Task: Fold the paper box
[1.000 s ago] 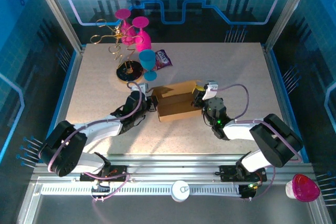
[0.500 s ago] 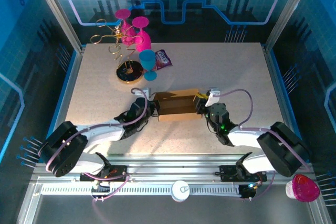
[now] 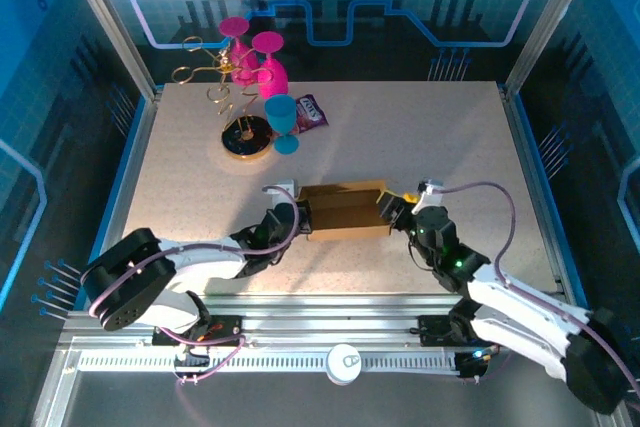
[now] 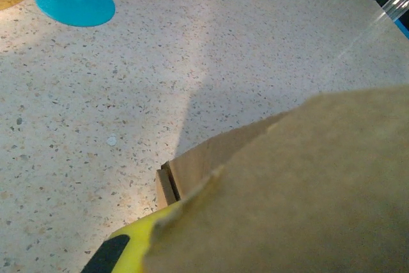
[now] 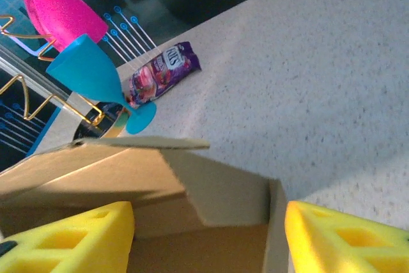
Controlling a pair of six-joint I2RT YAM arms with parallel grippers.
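The paper box (image 3: 345, 209) is a brown cardboard box lying mid-table, long side left to right. My left gripper (image 3: 298, 213) is at its left end, shut on a flap of the box. In the left wrist view the cardboard (image 4: 307, 190) covers most of the lower right, with one yellow finger (image 4: 121, 247) under its edge. My right gripper (image 3: 392, 209) is at the box's right end and stands open. In the right wrist view its yellow fingers (image 5: 70, 238) flank the open end of the box (image 5: 192, 183), where a side flap leans inward.
At the back left stand a gold wire rack (image 3: 215, 82) with pink goblets (image 3: 268, 67), a blue goblet (image 3: 281, 117), a black and gold disc (image 3: 246, 137) and a purple snack packet (image 3: 311, 112). A pink-lidded cup (image 3: 578, 357) sits off the table, near right.
My right gripper has gone from shut to open at the box's right end. The box has slid slightly right and nearer, and both arms have drawn back toward the near edge.
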